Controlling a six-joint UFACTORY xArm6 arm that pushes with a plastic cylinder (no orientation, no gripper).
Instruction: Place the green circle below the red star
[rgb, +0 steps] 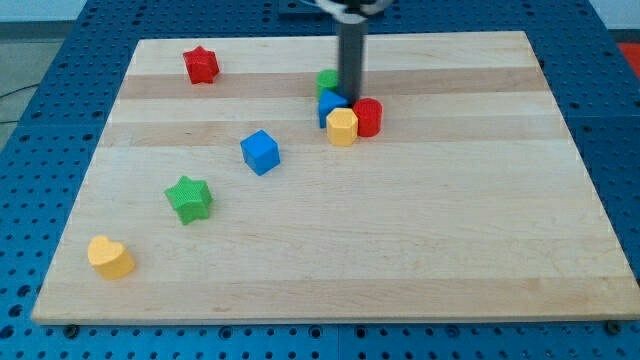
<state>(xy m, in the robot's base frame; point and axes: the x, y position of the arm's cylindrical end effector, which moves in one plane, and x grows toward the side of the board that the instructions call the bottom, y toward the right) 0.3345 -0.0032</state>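
Green circle block (326, 79), plastic: one, upper centre of the frame, mostly in view, only its right edge hidden behind the dark rod; it sits at the top of a tight cluster of four blocks.

Red star block (201, 65), plastic: one, upper left of the frame, alone near the board's top edge, well apart from the cluster.

Camera view, remaining items:
- Dark straight rod, descending from the top edge of the frame; my tip (351, 97) rests at the cluster, just right of the green circle and just above the blue block, apparently touching them. The rod carries no fingers, so nothing is apart, together or clamped.
- Blue block (330, 106), shape unclear, directly below the green circle, partly covered by its neighbours.
- Yellow hexagonal block (342, 127), at the cluster's lower edge, touching the blue block.
- Red cylinder block (368, 117), on the cluster's right, touching the yellow hexagonal block.
- Blue cube (260, 152), left of centre, standing alone.
- Green star block (189, 197), lower left.
- Yellow heart-shaped block (110, 256), near the lower left corner.
- Pale wooden board (450, 230), bearing all the blocks, on a blue perforated table (60, 60).
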